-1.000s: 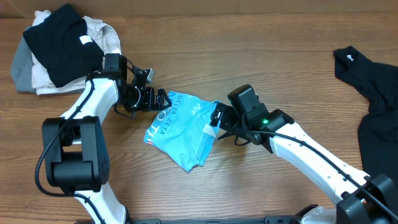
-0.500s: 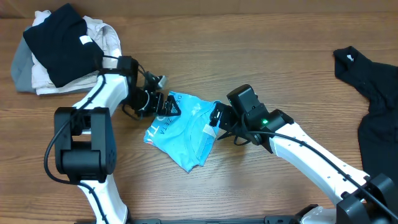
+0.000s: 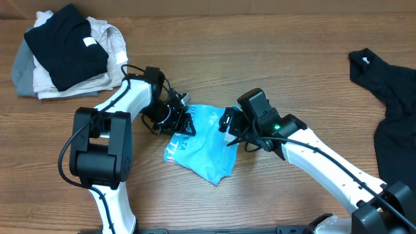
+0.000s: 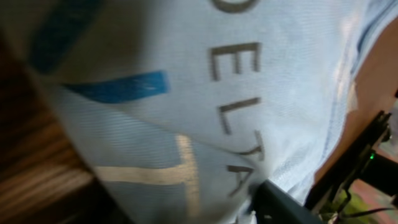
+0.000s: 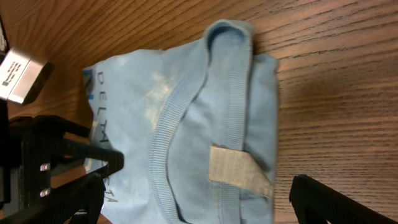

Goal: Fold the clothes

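At table centre: light blue T-shirt (image 3: 203,149), bunched in a loose heap on the wooden table (image 3: 279,52), lying between the two grippers.
Lettering: dark print (image 4: 239,87), letters D-E-L-T-A legible close up in left wrist view. Runs along the left edge of the heap in overhead view.
Blue bar (image 4: 121,87): printed just beside the lettering.
Collar: ribbed neckband (image 5: 186,118) facing up in right wrist view. Tan neck label (image 5: 239,169) just inside it.
Left gripper (image 3: 185,123): at the upper left edge of the heap, closing on the lettered edge. Cloth fills nearly all of the left wrist view, with only one dark fingertip (image 4: 280,208) showing at the bottom.
Right gripper (image 3: 227,125): at the upper right edge of the heap, jaws spread, gripping nothing. One finger (image 5: 336,202) at lower right of its own view, over bare wood beside the cloth.
Black shirt (image 3: 390,97): lying loose at the far right edge of the table, well apart from the blue one.
Stack of garments (image 3: 65,52): far left corner, black piece on top of pale and grey ones, small white tag showing on the black.
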Controlling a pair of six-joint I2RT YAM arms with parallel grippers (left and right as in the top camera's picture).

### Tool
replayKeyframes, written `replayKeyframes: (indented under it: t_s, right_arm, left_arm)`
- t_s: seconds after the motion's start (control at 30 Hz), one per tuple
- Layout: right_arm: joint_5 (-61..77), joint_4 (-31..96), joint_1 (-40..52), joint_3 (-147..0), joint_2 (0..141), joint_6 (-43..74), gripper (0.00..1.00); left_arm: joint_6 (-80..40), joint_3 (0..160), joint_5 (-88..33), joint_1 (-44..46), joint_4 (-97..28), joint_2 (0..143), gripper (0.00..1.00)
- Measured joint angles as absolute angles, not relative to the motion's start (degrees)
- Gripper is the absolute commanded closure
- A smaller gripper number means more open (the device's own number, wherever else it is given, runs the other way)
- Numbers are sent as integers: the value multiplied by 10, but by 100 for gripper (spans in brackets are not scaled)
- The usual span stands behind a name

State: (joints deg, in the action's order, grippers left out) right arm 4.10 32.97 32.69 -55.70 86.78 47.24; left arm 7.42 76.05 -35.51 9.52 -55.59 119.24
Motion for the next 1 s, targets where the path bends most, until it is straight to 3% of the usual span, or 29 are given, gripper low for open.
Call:
replayKeyframes:
  t_s: [0.07,0.13,0.17,0.67,1.0]
  right_arm:
    - [41,330,327,-557,868,473,0]
    - [42,330,327,-557,868,473,0]
    - [42,330,327,-557,868,473,0]
    - [42,333,327,-557,868,471,1]
    - [40,333,327,-557,868,471,2]
  left_arm:
    - [62,757,-359,100,-535,1194,64]
    - [48,755,-364,104,-511,1197,89]
    - [43,754,-367,105,-501,1199,96]
    - [-42,750,-387,116,-321,1204,96]
    - [-37,771,-301,60,-236,1206,96]
